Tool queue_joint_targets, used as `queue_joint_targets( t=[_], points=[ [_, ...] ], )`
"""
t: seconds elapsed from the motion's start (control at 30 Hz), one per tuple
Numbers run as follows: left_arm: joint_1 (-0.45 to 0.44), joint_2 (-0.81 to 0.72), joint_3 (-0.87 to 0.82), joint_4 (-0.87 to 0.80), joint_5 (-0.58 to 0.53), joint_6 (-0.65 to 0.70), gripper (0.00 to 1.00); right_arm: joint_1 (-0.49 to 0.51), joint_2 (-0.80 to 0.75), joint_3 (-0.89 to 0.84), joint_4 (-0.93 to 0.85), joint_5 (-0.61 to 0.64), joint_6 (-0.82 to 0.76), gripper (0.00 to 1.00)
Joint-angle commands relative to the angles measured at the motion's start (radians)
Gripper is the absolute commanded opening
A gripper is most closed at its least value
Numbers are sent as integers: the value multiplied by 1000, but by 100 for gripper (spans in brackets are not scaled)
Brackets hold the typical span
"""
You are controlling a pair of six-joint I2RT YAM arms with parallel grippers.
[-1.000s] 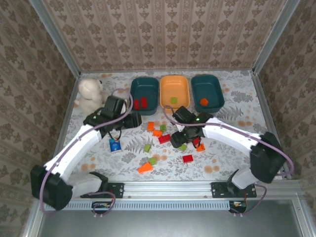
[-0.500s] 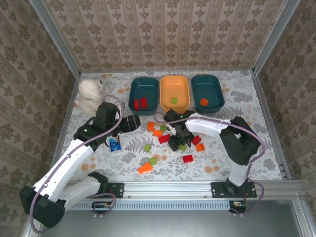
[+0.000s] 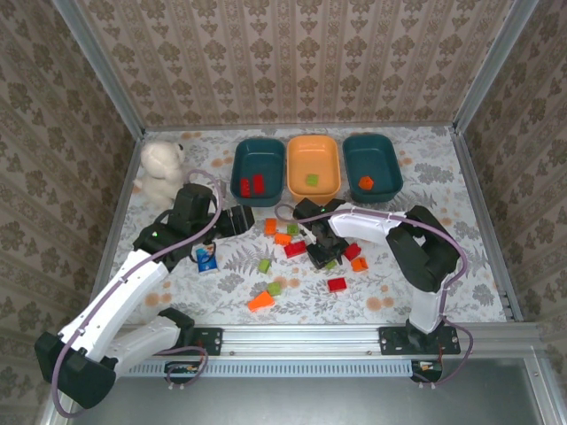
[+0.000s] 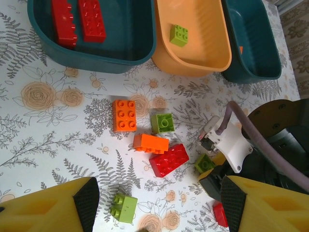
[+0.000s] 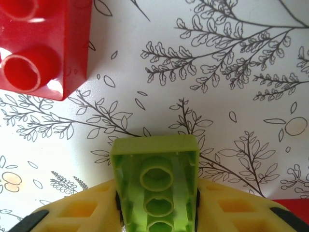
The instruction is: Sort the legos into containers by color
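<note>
Floral table [image 3: 390, 288] first: the left arm [image 3: 124, 292] and right arm [image 3: 425, 252] both reach over the loose bricks [image 3: 282, 238] in the middle. Along the far edge we've got three tubs: the left teal tub [image 3: 261, 158] with two red bricks [image 4: 77, 21], the orange tub [image 3: 314, 155] with one green brick [image 4: 178, 35], and the right teal tub [image 3: 376, 158] with one orange brick [image 3: 366, 183]. We reckon that's the colour scheme. The white teddy bear [image 3: 161, 168] sits in the far left corner, out of the sorting.

The left gripper [image 4: 159, 193] hangs above the bricks, jaws wide apart with nothing between them. We'd guess it's keeping clear while the other arm works. The right gripper [image 5: 155, 193] is low over the table, its yellow fingers [image 5: 227, 208] pressed against both sides of a light green brick [image 5: 154, 154], hollow underside facing the camera. We can't tell if it's off the table. A red brick [image 5: 41, 43] lies near it, not touching. Green goes in the orange tub, so we'd expect this one to end up there.
</note>
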Motion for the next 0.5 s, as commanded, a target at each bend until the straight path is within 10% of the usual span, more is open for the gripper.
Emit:
queue_joint_targets(
  t=[0.0,0.47],
  points=[
    [-8,1,-7,38,-9,-21,70,6,-1,-3,6,27,12,32],
    [-45,171,116,124,1,10,70,-188,-128,342,-63,53,147,24]
  ],
)
